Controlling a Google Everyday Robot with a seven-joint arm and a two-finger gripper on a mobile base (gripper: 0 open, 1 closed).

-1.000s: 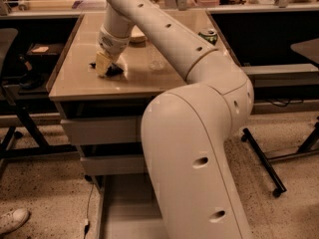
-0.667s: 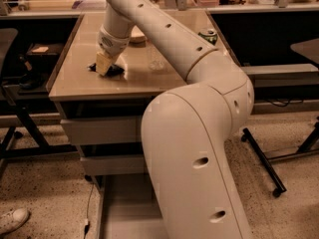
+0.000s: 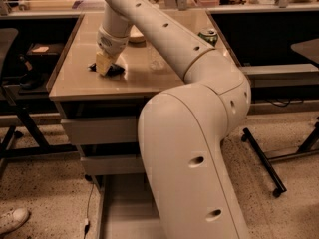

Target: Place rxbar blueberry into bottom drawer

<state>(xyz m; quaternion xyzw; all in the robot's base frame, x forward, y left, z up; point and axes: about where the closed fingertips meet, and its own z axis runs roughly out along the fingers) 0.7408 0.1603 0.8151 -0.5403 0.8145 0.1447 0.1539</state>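
The rxbar blueberry (image 3: pixel 116 70) is seen lying flat on the tabletop as a small dark wrapper, directly under the gripper (image 3: pixel 103 63) and partly covered by it. The gripper is lowered onto the bar at the end of the arm (image 3: pixel 164 31), which is stretched out over the table (image 3: pixel 75 81). Whether the gripper is spread or pinched on the wrapper cannot be told, since its tip is seen only as a pale yellowish block against the dark bar.

A green soda can (image 3: pixel 208 36) is found well apart from the gripper, off to its right near the far right edge of the table. A shallow pale dish (image 3: pixel 135 34) is set just beyond the gripper.

Below the gripper, under the tabletop, two grey drawer fronts (image 3: pixel 99 131) are shown closed. Lower again, the bottom drawer (image 3: pixel 124 210) is pulled out toward the base, its flat grey floor exposed. A white shoe (image 3: pixel 12 219) is visible on the speckled floor, far down and to the gripper's left.
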